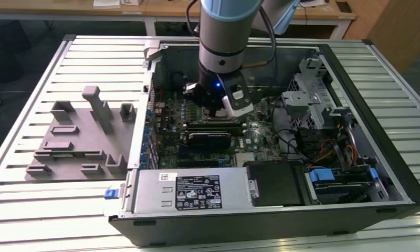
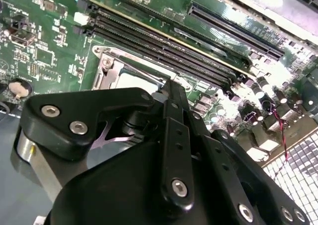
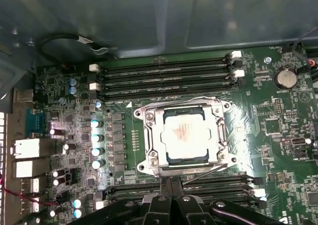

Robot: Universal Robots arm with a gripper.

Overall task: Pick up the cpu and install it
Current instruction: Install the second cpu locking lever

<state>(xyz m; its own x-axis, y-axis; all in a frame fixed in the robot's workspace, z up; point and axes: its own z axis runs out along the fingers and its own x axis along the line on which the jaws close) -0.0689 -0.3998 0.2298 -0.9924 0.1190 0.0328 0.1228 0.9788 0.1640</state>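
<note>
Your gripper (image 1: 220,113) hangs low inside the open computer case (image 1: 378,131), straight down from the arm (image 1: 224,47), which stands close to vertical over the motherboard (image 1: 255,134). In the first wrist view the two black fingers (image 3: 171,205) sit pressed together with no gap you can see between them, and nothing is held between the tips; they hover just beside the socket frame, over the near row of memory slots (image 3: 218,185).

The cpu (image 3: 185,135) lies flat in the socket (image 3: 151,135) on the board. You see its silvery top plate, square, with a warm patch of reflected light across the middle, and the metal load frame sits around its edges. In the second wrist view only a corner of the cpu (image 2: 136,81) shows past the black gripper body.

Look at the case next: it lies on its side on the slatted table (image 1: 42,210), with the power supply (image 1: 189,191) along the near wall and the drive bays (image 1: 339,176) with their cables at the exterior view's right. The grey fixture tray (image 1: 80,144) sits on the table at the exterior view's left, just beside the case.
</note>
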